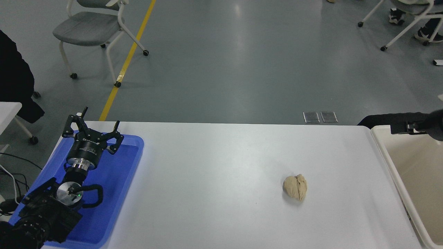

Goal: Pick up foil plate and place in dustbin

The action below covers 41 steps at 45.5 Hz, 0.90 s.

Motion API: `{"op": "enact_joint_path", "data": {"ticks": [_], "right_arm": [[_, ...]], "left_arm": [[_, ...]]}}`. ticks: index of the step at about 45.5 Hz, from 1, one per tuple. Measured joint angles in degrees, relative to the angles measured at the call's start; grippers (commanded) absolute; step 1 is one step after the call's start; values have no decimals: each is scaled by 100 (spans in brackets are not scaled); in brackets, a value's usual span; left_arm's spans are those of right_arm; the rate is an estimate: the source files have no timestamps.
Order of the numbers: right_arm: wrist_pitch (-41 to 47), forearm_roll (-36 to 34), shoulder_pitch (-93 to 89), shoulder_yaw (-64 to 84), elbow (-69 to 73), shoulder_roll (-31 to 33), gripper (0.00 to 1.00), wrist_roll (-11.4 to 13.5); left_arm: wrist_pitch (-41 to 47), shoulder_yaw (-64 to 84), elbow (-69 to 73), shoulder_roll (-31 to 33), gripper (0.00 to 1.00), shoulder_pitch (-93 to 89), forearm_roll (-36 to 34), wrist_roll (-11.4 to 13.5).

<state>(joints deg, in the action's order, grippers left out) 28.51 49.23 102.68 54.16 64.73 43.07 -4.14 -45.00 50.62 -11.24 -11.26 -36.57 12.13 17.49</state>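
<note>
The cream-beige dustbin (383, 152) stands at the table's right end, cut off by the picture's edge. The part of its inside that shows holds nothing. The foil plate is out of view. My right gripper (403, 128) reaches in from the right edge above the bin's far rim, and only its black tip shows. My left gripper (91, 129) is open and empty, parked over the blue tray (117, 180) at the lower left.
A crumpled tan paper ball (295, 187) lies on the white table (214, 166), right of the middle. A person's dark sleeve (380, 119) lies behind the bin's far corner. Wheeled chairs (93, 27) stand on the floor beyond the table.
</note>
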Motion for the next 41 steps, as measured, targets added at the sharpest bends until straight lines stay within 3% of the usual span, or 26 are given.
{"op": "enact_joint_path", "data": {"ticks": [8, 23, 41], "right_arm": [[652, -872, 771, 324, 663, -506, 100, 12], [1096, -2432, 1457, 588, 1024, -1714, 100, 23], [1544, -3502, 1926, 662, 1057, -2349, 100, 20]], "left_arm": [[0, 0, 5, -6, 100, 3, 0, 0], [0, 1, 9, -18, 100, 8, 1, 0], [0, 0, 6, -15, 100, 9, 0, 0]]}}
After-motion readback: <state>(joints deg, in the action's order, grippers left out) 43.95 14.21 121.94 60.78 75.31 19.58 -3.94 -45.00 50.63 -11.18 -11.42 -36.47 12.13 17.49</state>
